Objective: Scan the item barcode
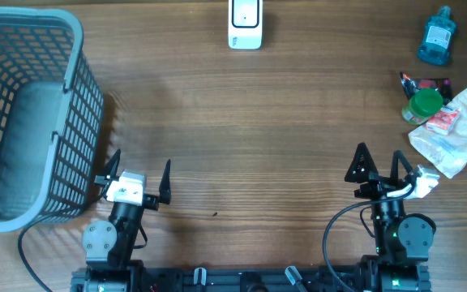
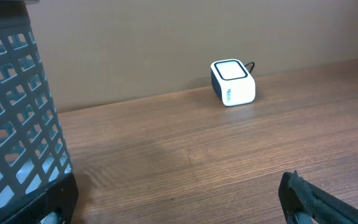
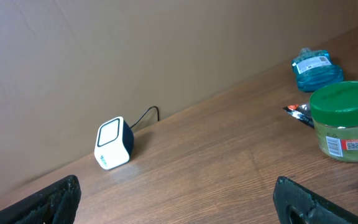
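A white barcode scanner (image 1: 245, 23) with a dark side stands at the far middle of the table, also seen as the scanner (image 2: 232, 82) and the scanner (image 3: 114, 144). Items lie at the far right: a green-lidded jar (image 1: 422, 105) (image 3: 345, 121), a blue bottle (image 1: 437, 36) (image 3: 316, 67), a white bag (image 1: 452, 130) and a dark wrapper (image 1: 425, 82). My left gripper (image 1: 139, 175) (image 2: 179, 205) stands open near the front left, nothing between its fingers. My right gripper (image 1: 381, 165) (image 3: 179, 202) is open near the front right, just short of the items.
A grey plastic basket (image 1: 24, 122) fills the left side, right beside the left gripper; its wall (image 2: 17, 118) looms in the left wrist view. A brown wall runs behind the scanner.
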`<state>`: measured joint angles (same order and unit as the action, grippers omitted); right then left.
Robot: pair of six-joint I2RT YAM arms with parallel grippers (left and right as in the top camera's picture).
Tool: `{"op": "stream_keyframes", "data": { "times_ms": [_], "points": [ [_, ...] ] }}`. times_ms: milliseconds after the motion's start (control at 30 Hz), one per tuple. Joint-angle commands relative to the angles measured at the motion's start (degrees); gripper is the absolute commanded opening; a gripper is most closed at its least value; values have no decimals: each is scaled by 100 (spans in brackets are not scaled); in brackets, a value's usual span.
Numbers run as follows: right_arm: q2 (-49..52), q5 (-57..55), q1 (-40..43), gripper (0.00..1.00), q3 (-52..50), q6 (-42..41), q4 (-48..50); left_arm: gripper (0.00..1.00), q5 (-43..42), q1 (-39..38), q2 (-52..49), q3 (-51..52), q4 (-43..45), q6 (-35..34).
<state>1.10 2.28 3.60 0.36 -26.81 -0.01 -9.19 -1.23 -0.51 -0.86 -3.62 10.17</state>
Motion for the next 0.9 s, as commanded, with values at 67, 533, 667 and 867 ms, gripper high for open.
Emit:
{"op": "stream_keyframes", "data": {
  "times_ms": [67,533,667,867],
  "points": [
    [-81,-575,22,100,-4,901,79,100,74,7,13,55,0,-55],
    [63,122,22,100,-4,3416,9,100,74,7,13,55,0,-55],
    [63,122,24,100,-4,3414,9,100,74,7,13,55,0,-55],
    [63,122,24,100,-4,3414,9,100,74,7,13,55,0,-52]
  ]
}}
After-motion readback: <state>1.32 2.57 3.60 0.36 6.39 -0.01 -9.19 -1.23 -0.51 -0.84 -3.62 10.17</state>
